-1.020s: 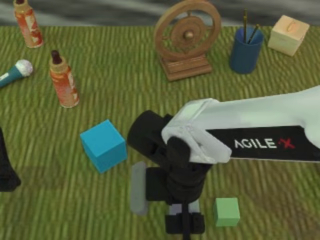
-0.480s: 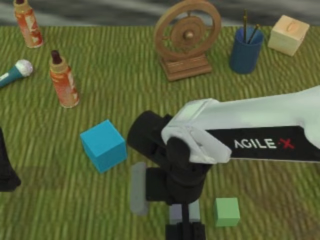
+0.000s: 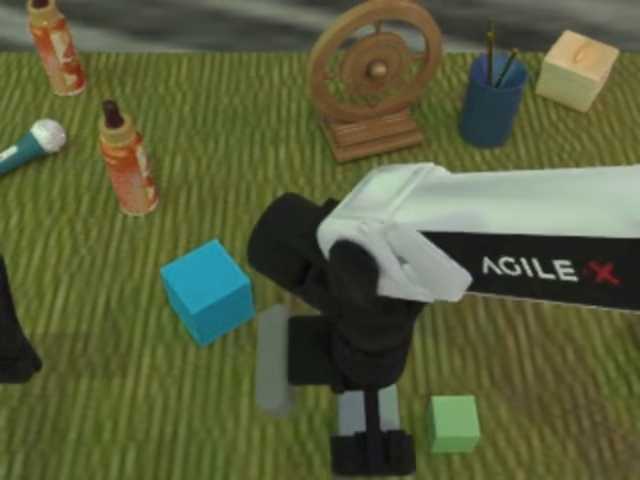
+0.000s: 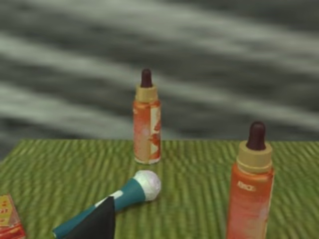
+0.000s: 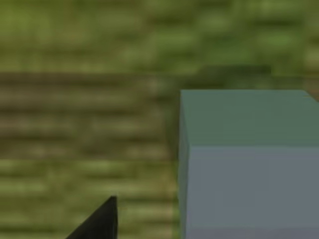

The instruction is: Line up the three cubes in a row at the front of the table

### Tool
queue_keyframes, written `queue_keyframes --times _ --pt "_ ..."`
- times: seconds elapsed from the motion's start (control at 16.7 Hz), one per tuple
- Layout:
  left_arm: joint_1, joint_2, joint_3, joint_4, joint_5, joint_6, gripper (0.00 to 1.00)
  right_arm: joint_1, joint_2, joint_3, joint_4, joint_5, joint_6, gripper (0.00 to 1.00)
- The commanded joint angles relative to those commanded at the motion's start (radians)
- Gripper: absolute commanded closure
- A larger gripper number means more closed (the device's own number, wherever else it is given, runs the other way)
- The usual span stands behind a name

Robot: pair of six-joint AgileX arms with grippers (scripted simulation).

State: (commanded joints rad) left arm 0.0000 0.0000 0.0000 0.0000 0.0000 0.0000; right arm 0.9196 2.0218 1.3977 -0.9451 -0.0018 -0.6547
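The pale grey-blue cube rests on the table near the front edge. My right gripper hangs over it, open. In the right wrist view a strip of table shows between the one visible black fingertip and the grey-blue cube. The small light green cube sits just right of the grey-blue one. Farther left and a little farther back lies the large cyan-blue cube. My left gripper is parked at the left edge.
Along the back stand a wooden wheel ornament, a blue pen cup and a cream box. Two orange dropper bottles and a teal microphone occupy the back left.
My right gripper dipped toward the front edge with the grey-blue cube, then drew back up. More of that cube now shows, on the table. The other cubes stayed put.
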Motion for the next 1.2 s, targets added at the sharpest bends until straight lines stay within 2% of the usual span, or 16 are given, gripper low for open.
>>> queue_keyframes --times 0.24,0.66,0.9,1.2 --pt "0.0 0.0 0.0 0.0 0.0 0.0 0.0 0.0 -0.05 0.063 -0.108 -0.002 0.001 0.0" --pt "-0.009 0.031 0.03 -0.021 0.0 0.011 0.0 -0.02 -0.08 0.044 -0.091 -0.006 0.011 0.0" --pt "-0.056 0.219 0.208 -0.138 0.0 0.071 0.0 -0.114 -0.265 -0.085 0.031 -0.025 0.066 0.0" --pt "-0.148 0.688 0.559 -0.384 -0.002 0.192 0.0 -0.319 -0.711 -0.395 0.274 -0.053 0.201 0.0"
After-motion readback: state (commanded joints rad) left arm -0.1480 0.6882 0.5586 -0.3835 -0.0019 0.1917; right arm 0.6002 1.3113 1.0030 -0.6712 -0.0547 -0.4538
